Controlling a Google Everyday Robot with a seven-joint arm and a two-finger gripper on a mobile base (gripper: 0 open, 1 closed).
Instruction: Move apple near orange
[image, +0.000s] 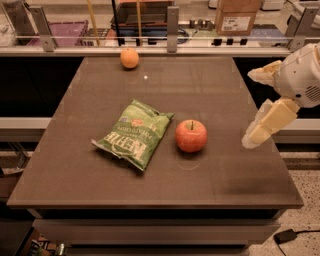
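At the right edge of the tabletop (200, 85), my gripper (250, 109) hangs above the surface, its two cream jaws spread wide apart and holding nothing. To the left of the jaws, near them but clear of contact, I see the apple (191, 136) resting stem-up on the tabletop, with a green chip bag (134, 134) just beside it on the side away from the jaws. Far to the left of the jaws, at the rear edge, lies the orange (129, 58), well apart from the apple.
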